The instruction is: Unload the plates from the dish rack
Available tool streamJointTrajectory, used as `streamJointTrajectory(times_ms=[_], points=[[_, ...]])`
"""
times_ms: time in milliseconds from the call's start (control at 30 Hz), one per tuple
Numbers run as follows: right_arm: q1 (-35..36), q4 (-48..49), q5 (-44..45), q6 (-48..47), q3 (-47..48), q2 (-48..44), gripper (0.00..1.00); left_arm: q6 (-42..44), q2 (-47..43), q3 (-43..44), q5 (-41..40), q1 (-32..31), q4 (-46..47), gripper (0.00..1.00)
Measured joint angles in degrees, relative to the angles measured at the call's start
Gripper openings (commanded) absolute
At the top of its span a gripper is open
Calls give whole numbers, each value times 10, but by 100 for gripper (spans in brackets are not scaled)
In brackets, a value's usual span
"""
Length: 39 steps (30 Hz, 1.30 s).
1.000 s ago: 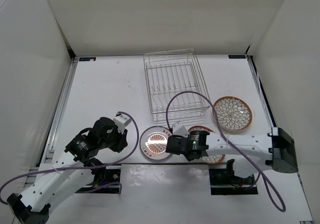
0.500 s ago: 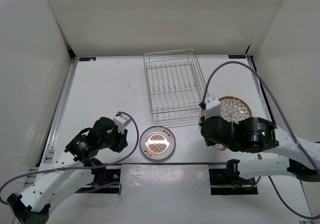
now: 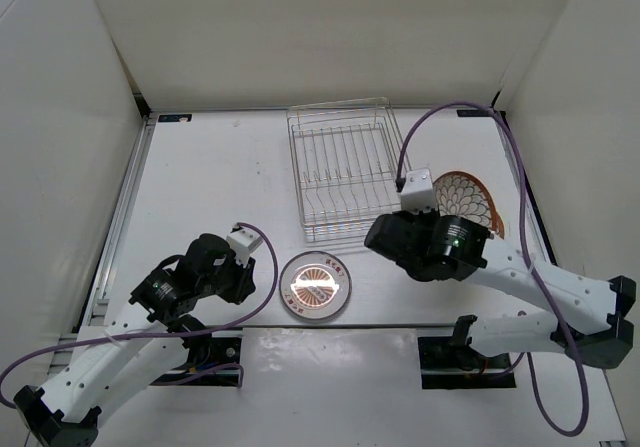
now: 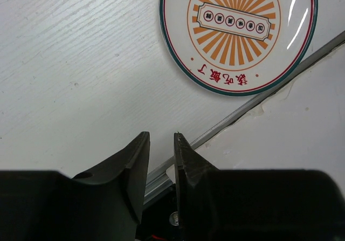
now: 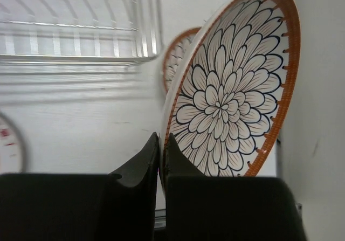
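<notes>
My right gripper (image 5: 163, 138) is shut on the rim of a brown-rimmed petal plate (image 5: 232, 90), holding it on edge above the table. The second brown-rimmed plate (image 5: 175, 63) lies flat behind it, near the dish rack (image 5: 81, 25). In the top view a brown-rimmed plate (image 3: 470, 199) shows beside the raised right arm, whose fingers are hidden. The rack (image 3: 345, 172) holds no plates. The grey-rimmed plate (image 3: 316, 287) lies flat near the front; it also fills the top of the left wrist view (image 4: 237, 33). My left gripper (image 4: 160, 136) hangs beside it, open by a narrow gap, holding nothing.
A metal rail (image 4: 259, 103) runs along the table's near edge, just below the grey-rimmed plate. White walls (image 3: 70, 167) close in the table on the left, back and right. The right arm's purple cable (image 3: 450, 112) arcs over the rack's right corner.
The right arm has risen from low beside the grey-rimmed plate and swung right and back, taking a brown-rimmed plate up with it. The left arm and the grey-rimmed plate have not moved.
</notes>
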Motion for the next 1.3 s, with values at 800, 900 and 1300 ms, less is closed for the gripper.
streamJointTrajectory(times_ms=[800, 900, 1300], points=[[-390, 305, -273, -321, -165, 137, 0, 0, -1, 0, 2, 0, 0, 38], [-404, 318, -274, -327, -165, 163, 0, 0, -1, 0, 2, 0, 0, 38], [-414, 314, -213, -332, -131, 238, 64, 0, -1, 0, 12, 0, 0, 41]])
